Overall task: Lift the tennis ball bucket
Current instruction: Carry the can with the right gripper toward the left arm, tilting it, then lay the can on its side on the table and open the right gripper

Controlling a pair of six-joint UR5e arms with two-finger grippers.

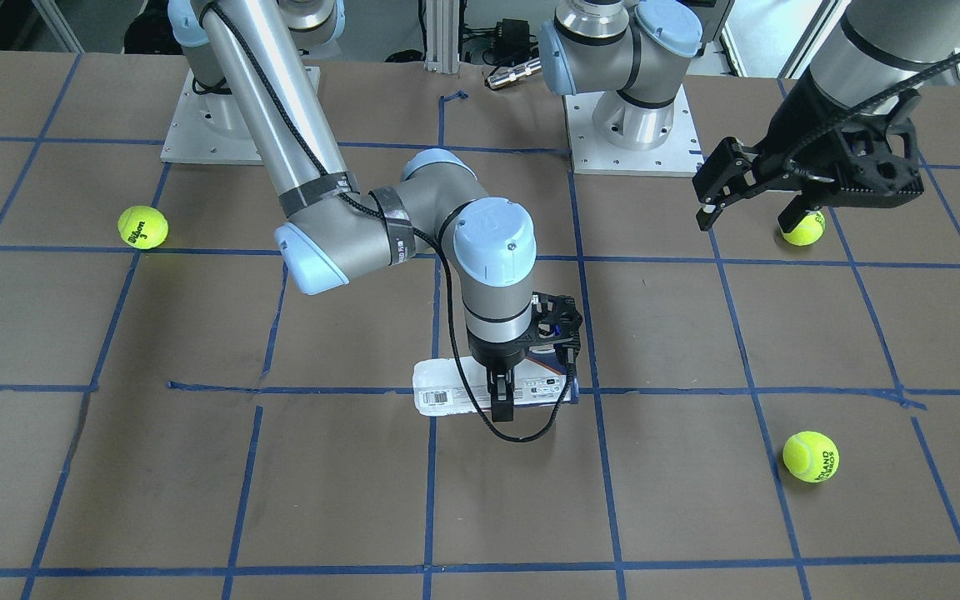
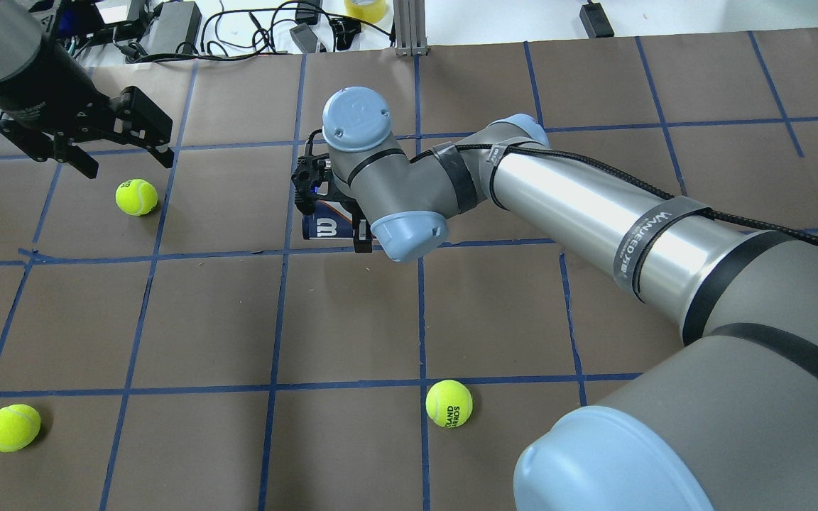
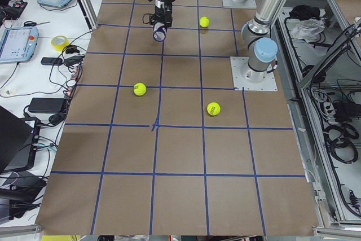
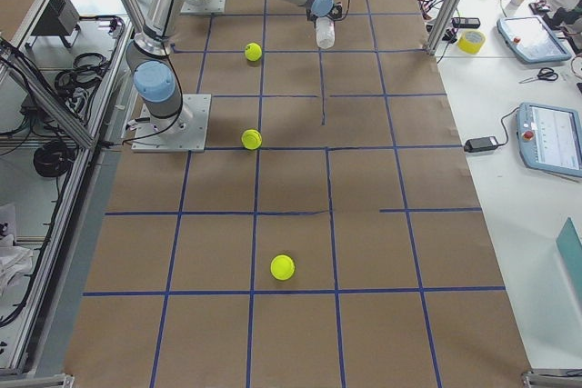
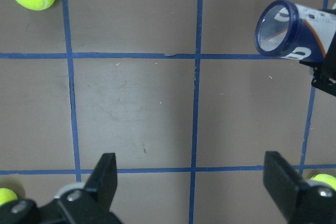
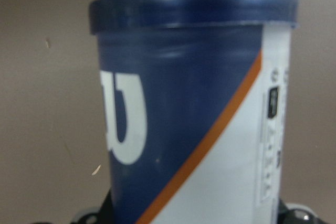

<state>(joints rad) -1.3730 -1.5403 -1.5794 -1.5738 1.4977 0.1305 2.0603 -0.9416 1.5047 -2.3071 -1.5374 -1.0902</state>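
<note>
Right end effector point(image 1: 500, 390) clamped across bucket point(image 1: 445, 388) mid-length; bucket sits directly under it, long axis flat along desk point(image 1: 197, 483), crosswise to jaws. Left end effector point(image 1: 747, 221) wide open, well off, so lift falls to right

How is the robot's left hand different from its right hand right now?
The left gripper has its jaws spread wide, while the right gripper is closed around the tennis ball bucket. The left gripper holds nothing and hangs above the bare table; the right gripper grips the bucket, which lies sideways, around its middle. Both are black two-finger grippers.
</note>
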